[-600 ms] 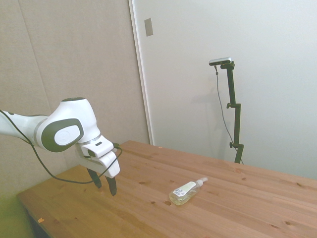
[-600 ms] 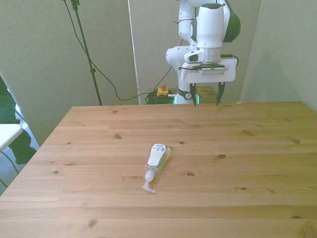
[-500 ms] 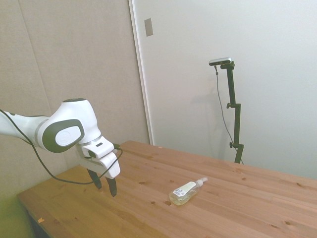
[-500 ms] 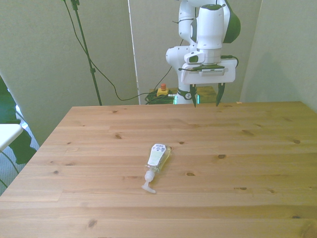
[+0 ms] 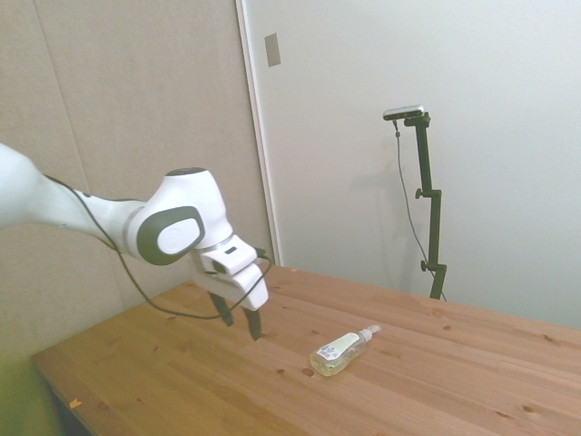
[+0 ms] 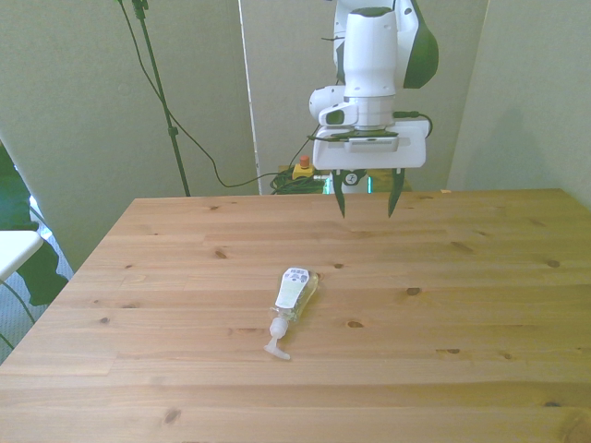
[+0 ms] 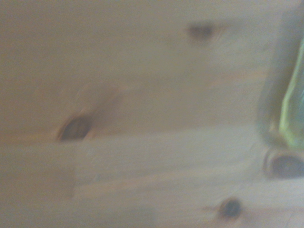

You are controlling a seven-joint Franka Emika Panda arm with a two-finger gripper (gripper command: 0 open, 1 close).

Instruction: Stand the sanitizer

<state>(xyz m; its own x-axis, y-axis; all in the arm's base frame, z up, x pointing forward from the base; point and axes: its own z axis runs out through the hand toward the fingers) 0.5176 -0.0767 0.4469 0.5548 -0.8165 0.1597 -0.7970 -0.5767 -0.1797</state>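
1. My gripper (image 6: 367, 196) hangs above the wooden table (image 6: 480, 305), nearer its far edge, fingers pointing down. The two dark fingers stand clearly apart with nothing between them: spread wide, holding nothing.

2. In the side view my gripper (image 5: 241, 321) is clear of the wood, with the white wrist housing tilted over it and a black cable looping beneath the forearm.

3. The sanitizer (image 6: 293, 295) lies flat on its side near the middle of the table, not standing. It is well apart from my fingers, nearer the camera in the front view and toward the front view's left of the gripper.

4. Long axis: roughly along the line from the table's far edge to its near edge, slanted a little. The white nozzle cap (image 6: 274, 340) points toward the near edge and slightly to the front view's left; the rounded base points back toward the far edge.

5. White label faces up; pale yellowish liquid shows along the clear body.

6. Side view agrees: the sanitizer (image 5: 340, 351) rests on the wood, nozzle end away from my gripper, base end nearer it.

7. Wrist view: blurred wood grain with several dark knots. A greenish-yellow streak at one edge is the sanitizer's clear body, blurred.
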